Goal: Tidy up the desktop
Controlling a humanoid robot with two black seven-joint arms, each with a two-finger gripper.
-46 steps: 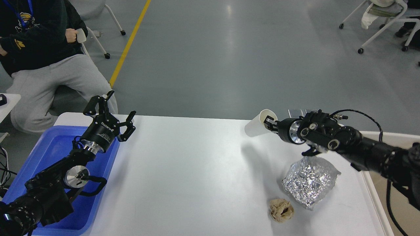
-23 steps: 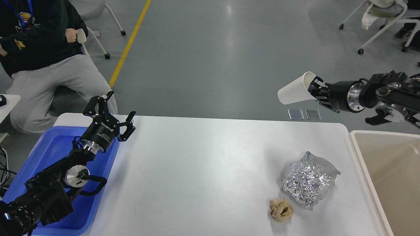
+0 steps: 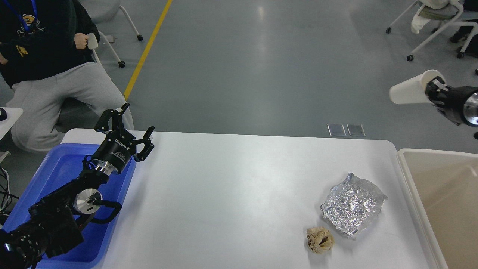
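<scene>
right gripper clamped on paper cup, now swung up and right off the desktop, beyond its far-right corner above the beige bin | left gripper spread, idle at far-left corner | foil, paper wad remain near right edge | 1 of 3 items heading to bin

Right tool carried white paper cup up and rightward: from above surface far right corner, past its right edge, now lying sideways high above beige bin.
</scene>
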